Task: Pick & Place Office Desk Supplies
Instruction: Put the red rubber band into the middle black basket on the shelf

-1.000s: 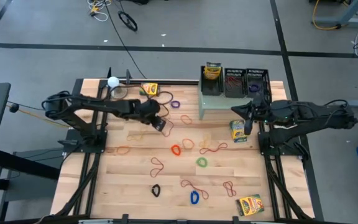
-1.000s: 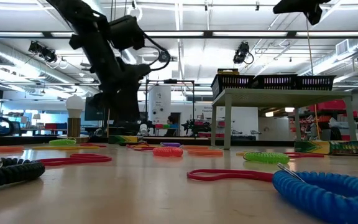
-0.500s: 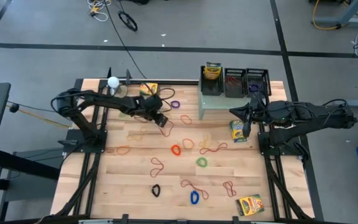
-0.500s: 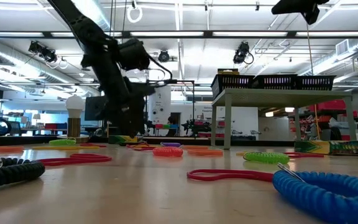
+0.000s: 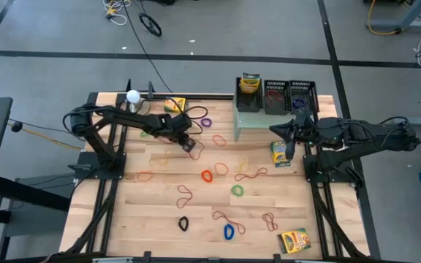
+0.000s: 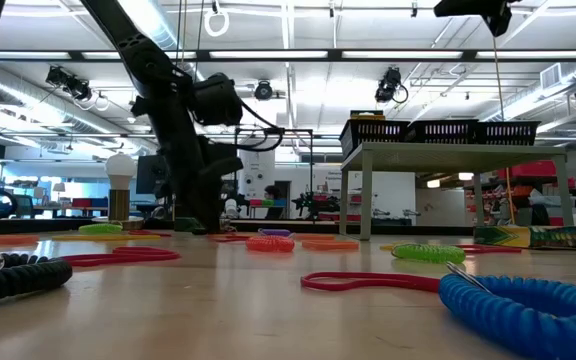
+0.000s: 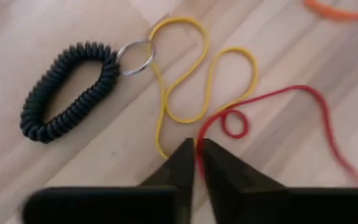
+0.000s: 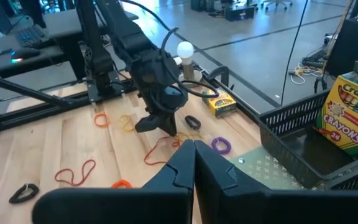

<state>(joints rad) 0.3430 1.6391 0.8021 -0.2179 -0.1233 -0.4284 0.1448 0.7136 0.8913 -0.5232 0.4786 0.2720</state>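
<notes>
Left wrist view: left gripper [image 7: 197, 155] fingers pinched on the red rubber band [image 7: 278, 115] beside a yellow loop [image 7: 197, 74]; right gripper [image 8: 194, 163] clenched, empty, above the shelf.

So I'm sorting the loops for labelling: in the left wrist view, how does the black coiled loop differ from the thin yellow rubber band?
The black coiled loop is thick, spiralled and carries a metal ring; the thin yellow rubber band is smooth, bare and twisted into a wavy shape. Both lie flat on the wooden table.
</notes>
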